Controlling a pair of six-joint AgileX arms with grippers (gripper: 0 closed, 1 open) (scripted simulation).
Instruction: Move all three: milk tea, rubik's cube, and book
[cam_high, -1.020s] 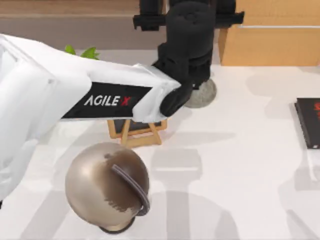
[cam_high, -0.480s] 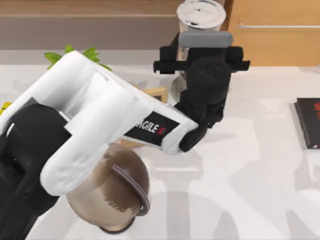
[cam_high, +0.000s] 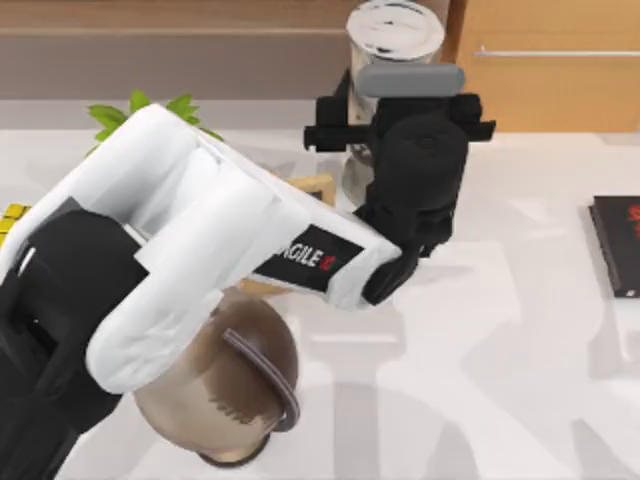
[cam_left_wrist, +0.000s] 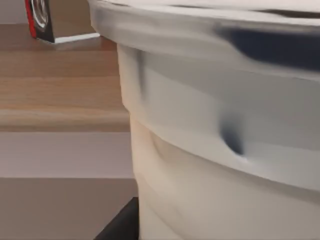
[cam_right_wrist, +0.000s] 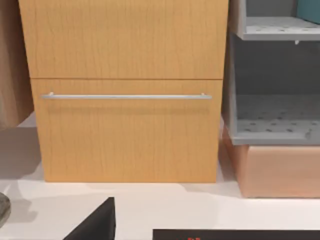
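1. You are carrying the milk tea (cam_high: 395, 40) high over the far edge of the table (cam_high: 500, 330), in the left gripper (cam_high: 397, 110); in the left wrist view the cup wall (cam_left_wrist: 225, 165) is pressing right up against the camera, so the fingers are clenching on it just under the lid.
2. The cup is looking soft-walled, with a dent showing in that close view; squeezing harder is risking a buckled wall or a popped lid, while loosening is risking the cup sliding down through the fingers.
3. Any quick swing is threatening to slosh the drink and tilt the cup out of the hold.
4. Below and nearer you than the fingers, a small wooden easel (cam_high: 310, 186) and a brown helmet-like dome (cam_high: 220, 385) are sitting under the forearm; lowering without clearing them is risking a knock.
5. The rubik's cube (cam_high: 10, 215) is peeking out at the table's left edge, well apart from the fingers.
6. Your left arm is reaching diagonally across the table, wrist about level, holding the cup from its near side.
7. The right arm is staying parked, its camera facing a wooden drawer front (cam_right_wrist: 125, 125) and a black book (cam_high: 615, 245); I cannot tell how its fingers are standing.
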